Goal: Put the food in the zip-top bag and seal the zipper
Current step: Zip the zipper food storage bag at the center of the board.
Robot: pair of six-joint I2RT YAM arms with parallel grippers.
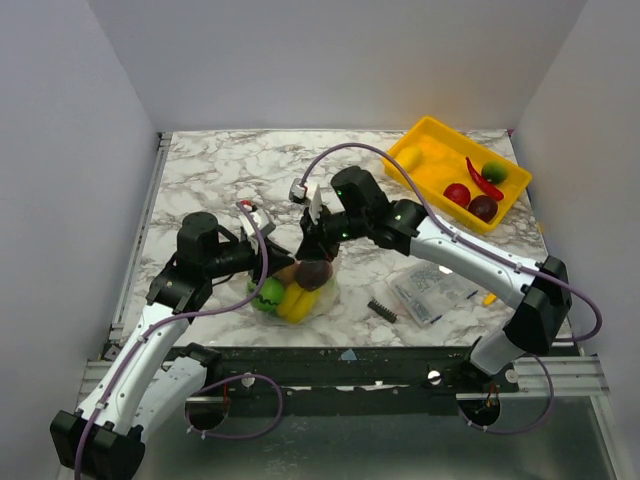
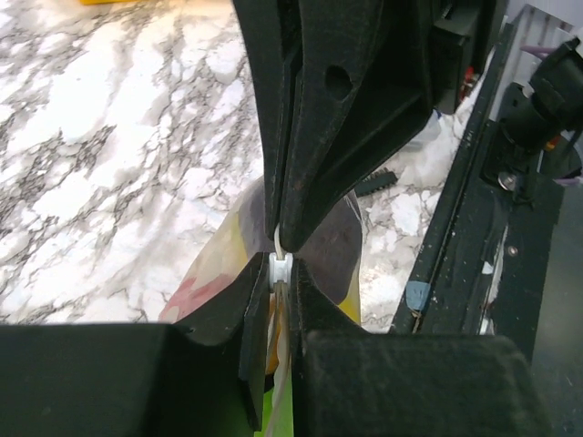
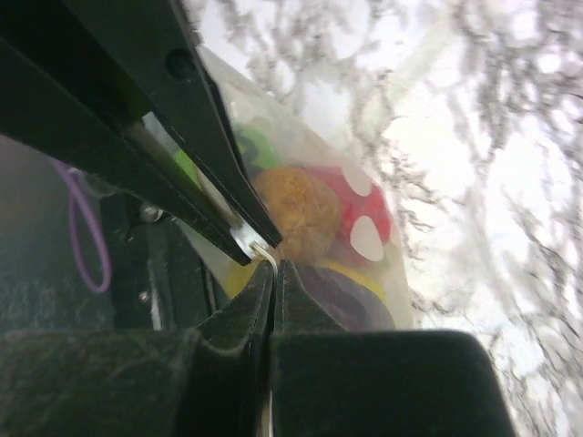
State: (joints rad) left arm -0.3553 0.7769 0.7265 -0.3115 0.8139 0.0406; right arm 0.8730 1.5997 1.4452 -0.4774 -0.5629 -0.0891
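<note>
The zip-top bag [image 1: 318, 297] is held upright near the table's front edge, filled with food: yellow banana [image 1: 296, 304], green ball [image 1: 270, 293] and a dark purple piece [image 1: 316, 274]. In the right wrist view, a brown kiwi [image 3: 296, 209] and a red white-spotted piece [image 3: 363, 228] show through the bag [image 3: 401, 300]. My left gripper [image 2: 282, 280] is shut on the zipper [image 2: 281, 267] at its white slider. My right gripper [image 3: 274, 269] is shut on the bag's mouth edge right beside it. The two grippers meet tip to tip above the bag [image 2: 339, 246].
A yellow tray [image 1: 425, 140] at the back right holds a red chili [image 1: 482, 180], a green ball [image 1: 494, 171], and red and dark purple pieces. A flat clear packet of small parts [image 1: 432, 290] and a small black ridged piece [image 1: 382, 310] lie right of the bag.
</note>
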